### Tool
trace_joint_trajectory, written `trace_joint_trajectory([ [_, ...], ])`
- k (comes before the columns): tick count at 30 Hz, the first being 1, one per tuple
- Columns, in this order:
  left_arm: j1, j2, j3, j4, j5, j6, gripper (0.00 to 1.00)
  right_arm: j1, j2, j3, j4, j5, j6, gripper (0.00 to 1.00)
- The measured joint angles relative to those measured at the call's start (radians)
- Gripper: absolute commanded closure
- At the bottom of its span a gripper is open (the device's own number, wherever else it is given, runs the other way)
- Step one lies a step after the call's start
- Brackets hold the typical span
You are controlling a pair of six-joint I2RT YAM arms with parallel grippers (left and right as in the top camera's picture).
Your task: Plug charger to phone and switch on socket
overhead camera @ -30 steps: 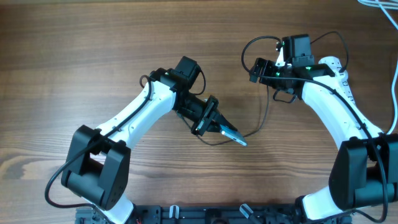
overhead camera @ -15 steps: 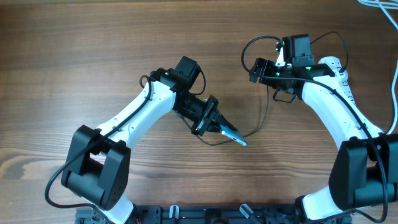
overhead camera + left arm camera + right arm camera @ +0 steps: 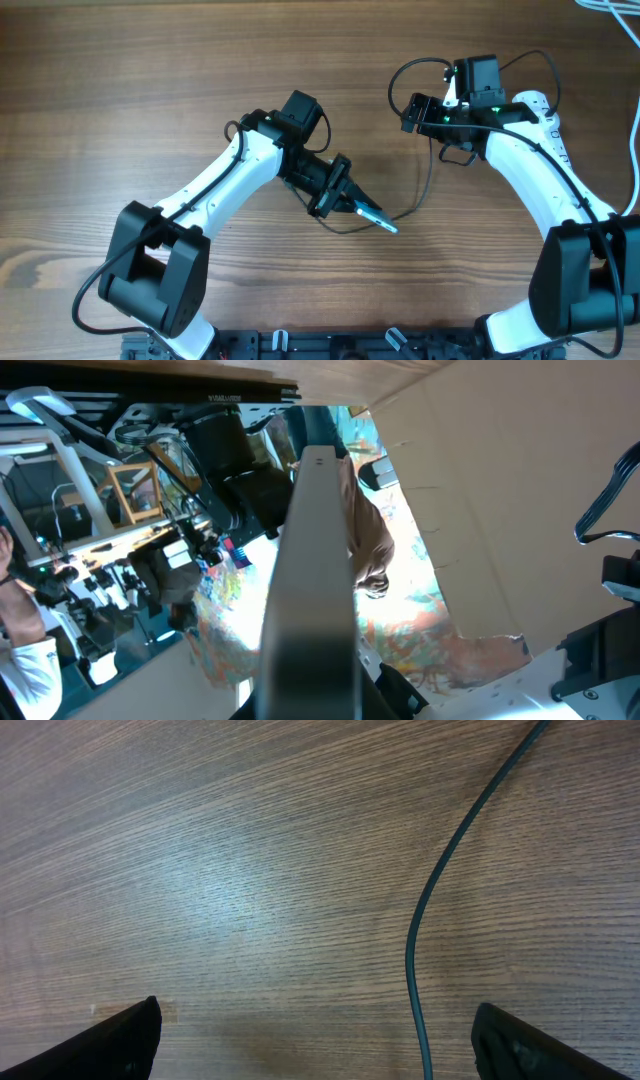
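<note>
The phone [image 3: 312, 580] sits near the middle of the counter [image 3: 150, 80], clamped on edge in my left gripper [image 3: 360, 209], which is closed tight on it. From overhead I see only a thin sliver with a teal end poking out past the fingers, and the left wrist view gives me a grey slab running up the frame. It is rigid and slick, so I judge this narrow pinch could let it twist if the plug pushes off-axis. The charger [image 3: 410, 960] trails as a thin black line across the wood from beside the right arm toward the phone's end. I cannot tell where its connector tip lies, or whether it is already seated. The cable looks light and limp and will flop if taken mid-length, so I would hold it just behind the tip, where it should be stiffest. My right gripper [image 3: 318, 1038] hangs over bare wood with its jaws spread wide and nothing between them, the cable running just inside one finger. The socket is not in any view.
</note>
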Motion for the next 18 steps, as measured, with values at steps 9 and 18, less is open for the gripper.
trace_joint_trajectory([
  [9, 0.000, 0.000, 0.000, 0.000, 0.000, -0.011, 0.96, 0.000, 0.000, 0.000, 0.000, 0.000, 0.000, 0.00],
  [18, 0.000, 0.000, 0.000, 0.000, 0.000, -0.015, 0.96, 0.000, 0.000, 0.000, 0.000, 0.000, 0.000, 0.00],
])
